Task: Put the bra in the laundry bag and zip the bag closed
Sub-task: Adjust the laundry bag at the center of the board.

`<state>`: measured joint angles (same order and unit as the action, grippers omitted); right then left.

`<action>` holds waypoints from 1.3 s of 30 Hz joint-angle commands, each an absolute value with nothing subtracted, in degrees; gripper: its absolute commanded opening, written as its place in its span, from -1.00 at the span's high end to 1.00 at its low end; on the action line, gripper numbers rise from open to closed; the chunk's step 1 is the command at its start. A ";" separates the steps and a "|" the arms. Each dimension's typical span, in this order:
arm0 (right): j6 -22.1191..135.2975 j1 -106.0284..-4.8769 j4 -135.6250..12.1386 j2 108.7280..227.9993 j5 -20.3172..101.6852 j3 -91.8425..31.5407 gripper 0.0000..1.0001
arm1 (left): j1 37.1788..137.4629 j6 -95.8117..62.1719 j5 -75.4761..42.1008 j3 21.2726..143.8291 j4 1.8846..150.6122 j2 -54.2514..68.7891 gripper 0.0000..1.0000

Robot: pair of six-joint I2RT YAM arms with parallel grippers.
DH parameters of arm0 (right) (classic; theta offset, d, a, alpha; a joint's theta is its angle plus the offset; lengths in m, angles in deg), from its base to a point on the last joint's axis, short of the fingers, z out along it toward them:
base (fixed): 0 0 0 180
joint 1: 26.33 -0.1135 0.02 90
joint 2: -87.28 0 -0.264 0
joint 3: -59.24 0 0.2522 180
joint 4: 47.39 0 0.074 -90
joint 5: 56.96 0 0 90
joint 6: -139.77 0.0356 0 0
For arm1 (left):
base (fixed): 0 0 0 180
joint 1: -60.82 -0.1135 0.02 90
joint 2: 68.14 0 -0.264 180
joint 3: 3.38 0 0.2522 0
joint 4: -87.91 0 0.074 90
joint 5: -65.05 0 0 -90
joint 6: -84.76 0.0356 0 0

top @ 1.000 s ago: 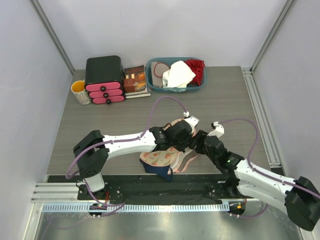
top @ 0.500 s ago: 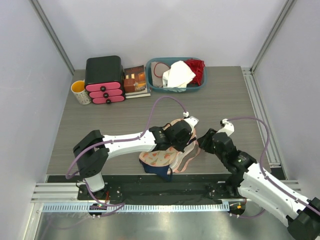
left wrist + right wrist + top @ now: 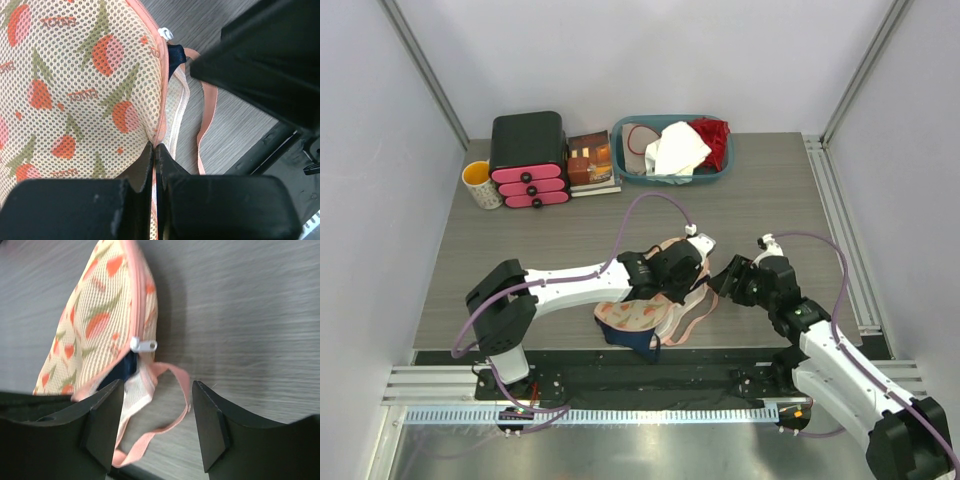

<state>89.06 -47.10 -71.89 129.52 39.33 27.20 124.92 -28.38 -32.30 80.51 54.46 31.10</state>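
The laundry bag [image 3: 638, 314], cream mesh with red floral print and pink zipper trim, lies near the table's front edge. Dark navy bra [image 3: 638, 342] pokes out at its near end and shows through the unzipped gap [image 3: 122, 371] under the white zipper pull [image 3: 143, 345]. My left gripper [image 3: 155, 148] is shut on the bag's pink zipper edge. Just right of the bag, my right gripper [image 3: 157, 395] is open. Its fingers straddle the bag's pink loop strap [image 3: 172, 420] without touching it.
At the back stand a teal basket [image 3: 620, 150] holding a white cloth [image 3: 675, 150] and a red garment [image 3: 713, 140], books [image 3: 590, 160], a black box with pink drawers [image 3: 528, 160] and a yellow mug [image 3: 480, 184]. A black rail [image 3: 720, 375] runs along the front edge.
The right arm drew back to the right, then its gripper came in toward the bag's zipper end again. The left gripper kept its hold; the bag shifted slightly left.
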 commanded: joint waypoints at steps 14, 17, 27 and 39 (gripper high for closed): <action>89.94 -46.80 -44.55 137.02 55.54 35.72 0.03 | 124.19 -20.89 -29.61 80.08 51.12 24.32 1.00; 91.43 -46.98 -39.27 139.83 56.51 36.78 0.13 | 124.10 -20.36 -29.69 80.34 50.42 24.59 1.00; 110.49 -64.94 -19.25 142.66 29.76 47.48 0.97 | 124.01 -26.50 -41.09 81.49 48.83 25.73 0.21; 116.84 -77.83 -30.84 143.78 5.44 40.83 0.96 | 126.29 -51.54 -47.79 60.05 58.32 -0.52 0.08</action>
<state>115.14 -77.42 -30.47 139.77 11.52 43.07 124.70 -40.07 -43.25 65.32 53.70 8.00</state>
